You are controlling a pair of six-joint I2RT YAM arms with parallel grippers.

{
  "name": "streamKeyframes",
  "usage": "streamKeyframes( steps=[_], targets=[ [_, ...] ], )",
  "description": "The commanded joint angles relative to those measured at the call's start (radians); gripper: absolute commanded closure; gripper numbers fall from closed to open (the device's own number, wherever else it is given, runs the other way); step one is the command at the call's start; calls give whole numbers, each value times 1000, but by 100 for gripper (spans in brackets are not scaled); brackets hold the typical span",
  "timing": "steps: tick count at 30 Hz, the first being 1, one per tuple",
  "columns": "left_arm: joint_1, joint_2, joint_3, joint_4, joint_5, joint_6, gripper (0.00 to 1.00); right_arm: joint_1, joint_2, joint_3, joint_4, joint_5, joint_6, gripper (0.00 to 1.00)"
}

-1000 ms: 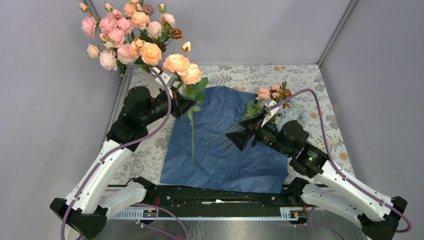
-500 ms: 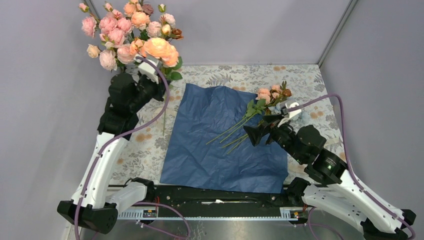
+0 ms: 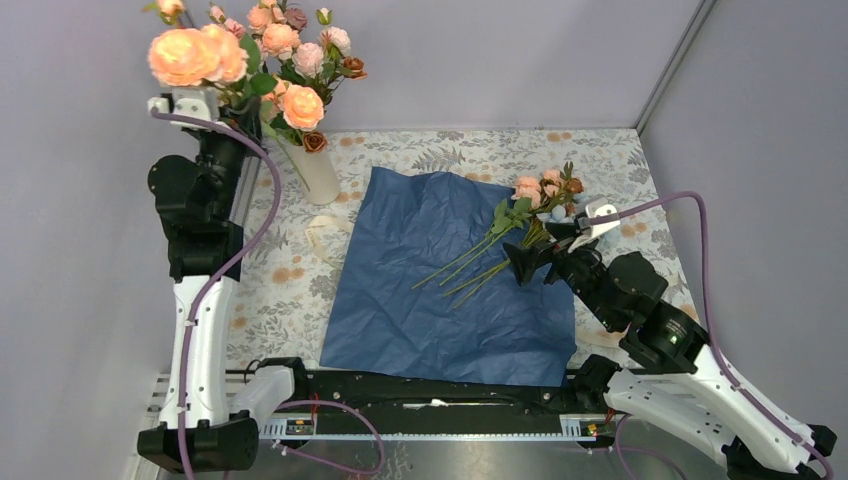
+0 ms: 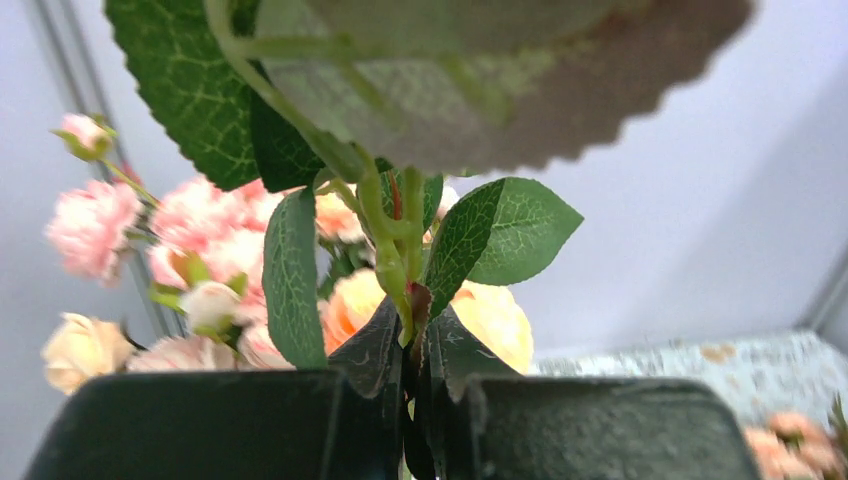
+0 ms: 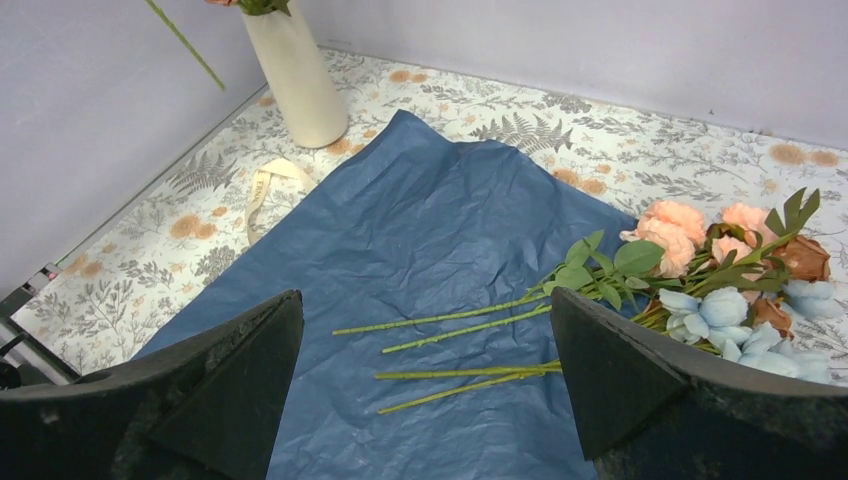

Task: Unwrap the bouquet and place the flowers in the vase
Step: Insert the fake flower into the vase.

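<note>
Two arms: I am working both over the flowered table; the unwrapping is looking finished
Left gripper: I am pinching it tight on a peach rose stem; I am holding it high at the far left, with the blooms above my wrist
Right gripper: the jaws are standing wide and holding nothing; I am hovering over the loose stems
Vase: it is standing upright just off the far left corner of the navy paper; it is already crowded with pink and peach heads
Remaining flowers: they are lying at the paper's right edge, with stems pointing inward
Ribbon: it is lying on the table, near the vase
Risk, left: the stem's long tail is dangling close to the vase; a careless swing could be tipping it, and the packed mouth could be refusing the tip or tangling leaves
Risk, right: closing too low could be catching crinkled paper along with a stem
</note>
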Motion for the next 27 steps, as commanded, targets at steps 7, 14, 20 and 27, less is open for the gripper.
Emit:
streamKeyframes(
  steps=[7,14,20,27],
  targets=[
    [81,16,18,428,-125,-134,100,0,-67,20,6,54,12,0],
    [91,40,-51,553,-164,-142,100,0,-124,1,6,78,34,0],
    [95,70,-103,615,-172,-158,100,0,-141,1,4,78,62,0],
    [97,85,-138,614,-145,-134,100,0,-180,-8,-2,89,81,0]
  ],
)
